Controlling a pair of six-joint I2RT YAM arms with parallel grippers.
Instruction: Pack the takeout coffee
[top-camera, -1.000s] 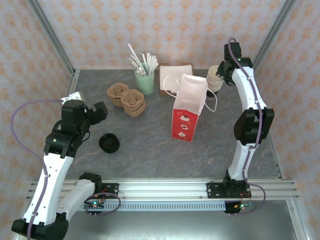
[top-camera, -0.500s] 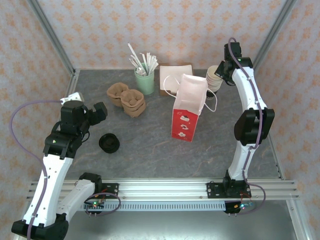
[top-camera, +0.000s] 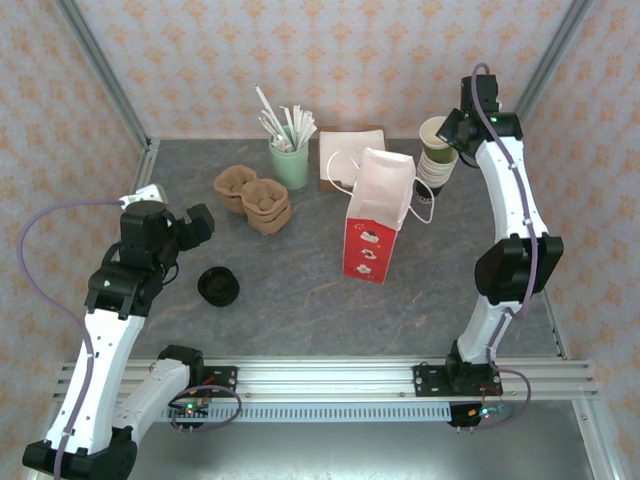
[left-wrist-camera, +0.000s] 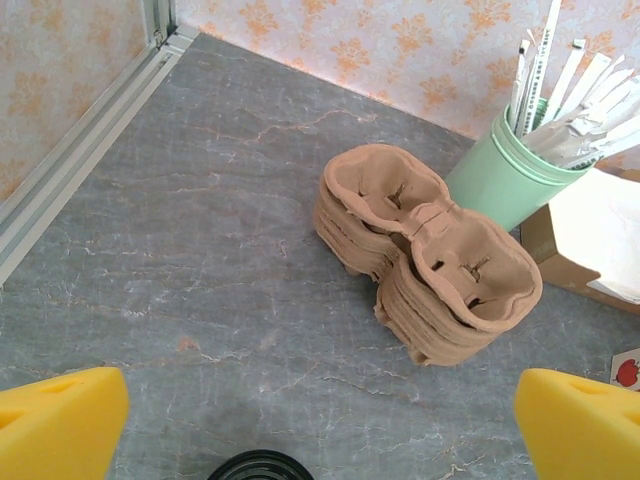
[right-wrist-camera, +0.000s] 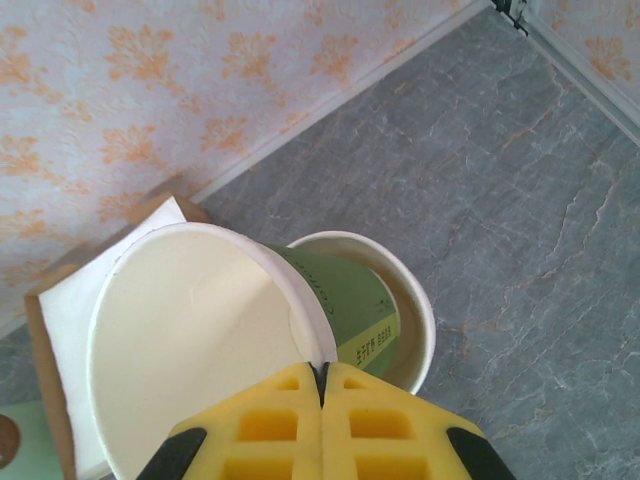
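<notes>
Though tall, takeout coffee (top-camera: 218, 287) upright, axis vertical.

No legible text. Yellow print on green side of paper cup (right-wrist-camera: 352, 298): too small to read.

Your right gripper (top-camera: 448, 131) seems to pinch a lidless cup (top-camera: 436, 140), far right.
The takeout coffee (top-camera: 218, 287) is far right.

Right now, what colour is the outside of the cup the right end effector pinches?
The lidless paper cup is green outside; clearest in right wrist view.
</notes>
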